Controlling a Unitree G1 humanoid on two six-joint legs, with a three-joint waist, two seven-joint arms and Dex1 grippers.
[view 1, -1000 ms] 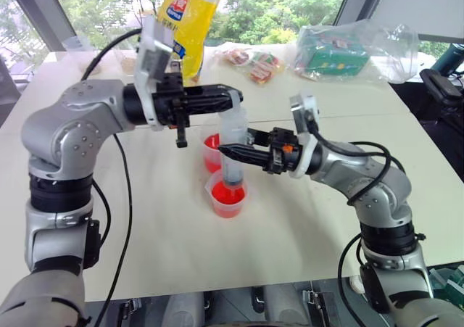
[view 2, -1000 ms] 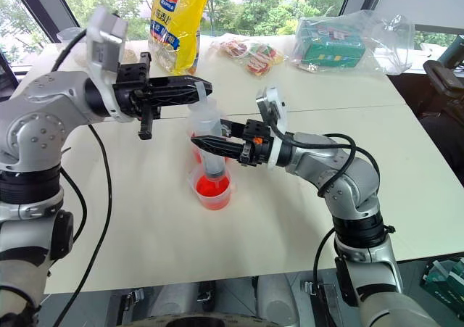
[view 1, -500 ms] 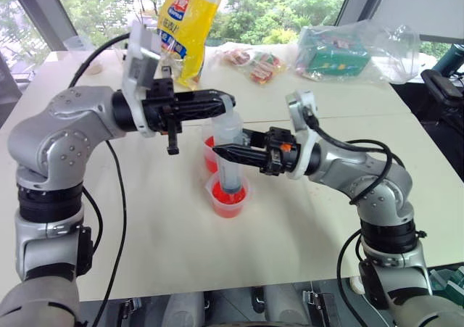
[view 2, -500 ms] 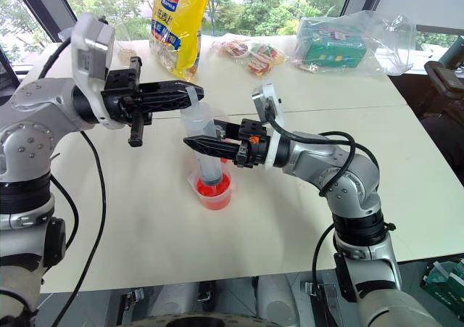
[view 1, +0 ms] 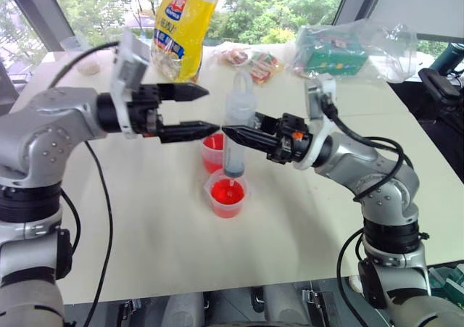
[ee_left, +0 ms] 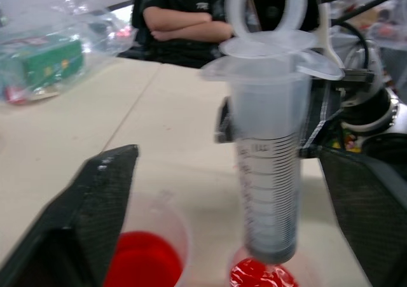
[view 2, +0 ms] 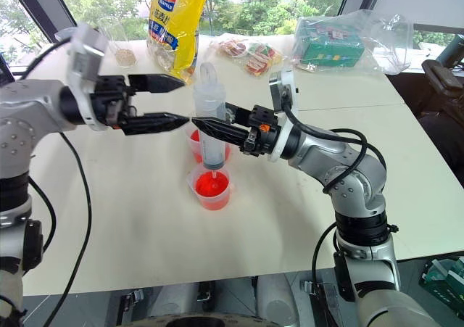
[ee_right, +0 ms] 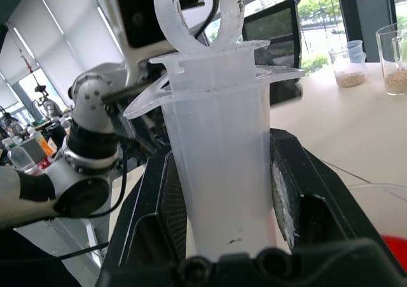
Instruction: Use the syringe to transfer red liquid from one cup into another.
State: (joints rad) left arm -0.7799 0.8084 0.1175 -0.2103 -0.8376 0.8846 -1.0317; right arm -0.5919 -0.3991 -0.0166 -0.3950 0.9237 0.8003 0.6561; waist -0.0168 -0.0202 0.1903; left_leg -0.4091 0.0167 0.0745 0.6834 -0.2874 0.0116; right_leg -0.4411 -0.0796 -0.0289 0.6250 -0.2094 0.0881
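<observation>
Left eye view gives us the layout, and we place everything by the near cup (view 1: 228,195), the one closest to us, holding red liquid (view 1: 227,199). Up and to the left of it, our left gripper (view 1: 196,111) points level toward the right with its two black fingers spread wide and holding nothing; the lower fingertip sits just beside the barrel without gripping it. Directly above the near cup stands the syringe (view 1: 236,127), its long axis upright, ring handle on top with the plunger pushed in, orange-red tip pointing down just over the liquid surface. The barrel looks clear, so we judge the liquid has already been pushed out. Just behind the near cup sits the far cup (view 1: 213,151), also holding red. To the right, our right gripper (view 1: 235,133) reaches in level and is clamped around the barrel's middle. The plunger ring lies just right of and slightly above the open left fingers, so the left arm is the nearer one for reaching it.
</observation>
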